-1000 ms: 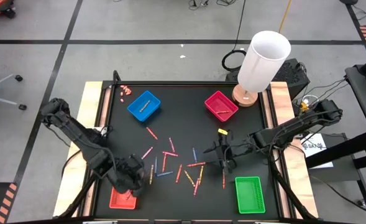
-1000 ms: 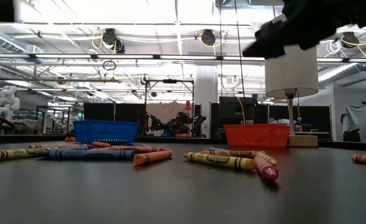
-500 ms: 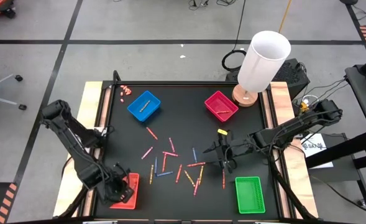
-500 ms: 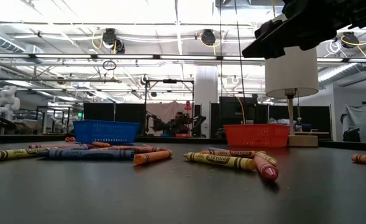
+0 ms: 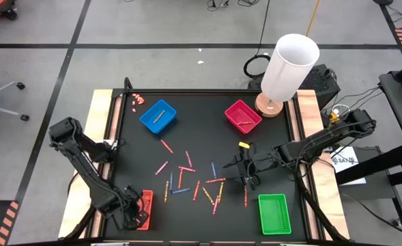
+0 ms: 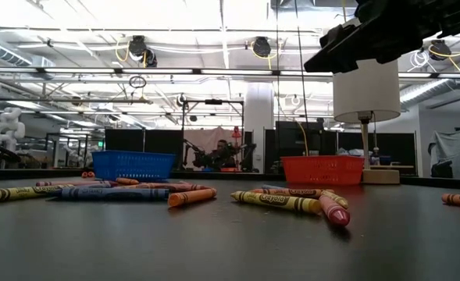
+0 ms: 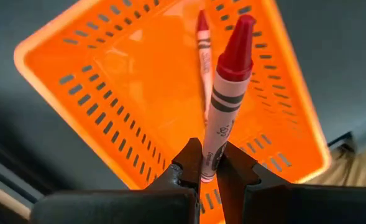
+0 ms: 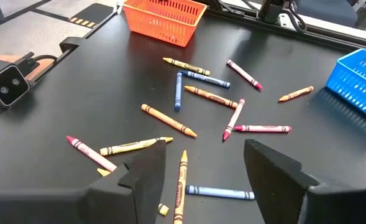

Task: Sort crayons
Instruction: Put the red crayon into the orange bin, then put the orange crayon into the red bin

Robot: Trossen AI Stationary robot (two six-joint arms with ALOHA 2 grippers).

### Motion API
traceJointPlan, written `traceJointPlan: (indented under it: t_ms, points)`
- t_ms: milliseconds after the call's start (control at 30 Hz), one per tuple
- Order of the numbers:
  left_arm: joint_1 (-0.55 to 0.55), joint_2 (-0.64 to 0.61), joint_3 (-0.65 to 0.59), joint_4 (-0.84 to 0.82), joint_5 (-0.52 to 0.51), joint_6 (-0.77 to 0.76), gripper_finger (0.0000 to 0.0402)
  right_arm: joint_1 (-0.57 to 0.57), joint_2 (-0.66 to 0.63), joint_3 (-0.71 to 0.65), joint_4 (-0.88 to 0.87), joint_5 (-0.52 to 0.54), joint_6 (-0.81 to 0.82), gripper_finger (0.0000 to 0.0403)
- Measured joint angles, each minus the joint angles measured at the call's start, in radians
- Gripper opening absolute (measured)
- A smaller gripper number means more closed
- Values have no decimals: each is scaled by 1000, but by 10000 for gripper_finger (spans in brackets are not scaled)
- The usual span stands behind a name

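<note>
Your left claw is pinched tight on a red crayon, and it hangs right over the red tray at the near left corner of the table. This is the drop-off step: the crayon is gripped by its lower end and points down into the tray. One red crayon already lies on the tray floor (so the colour match looks right). The next move, as I read it, calls for you to part the fingers while the tip is well inside the walls, then lift clear without catching the rim.

Your right claw stands wide and holds nothing. It hovers above the scattered crayons in the middle of the table, with an orange crayon just between its fingers, so a pick there looks ready once you lower and close.

Now the containers. The blue tray at the far left has a single crayon in it. The magenta tray at the far right holds one too. The green tray at the near right looks bare from above. Most of the crayons are on the open table between the trays, so the sort is at an early stage.
</note>
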Motion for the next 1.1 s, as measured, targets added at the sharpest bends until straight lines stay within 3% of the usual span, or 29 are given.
traceJointPlan:
  t_ms: [667, 1100]
  points:
    - [1, 32, 0, -39, 19, -17, 32, 0, 0, 0, 0, 0, 0, 201]
    - [1, 32, 0, -38, -47, -8, 136, 0, 0, 0, 0, 0, 0, 201]
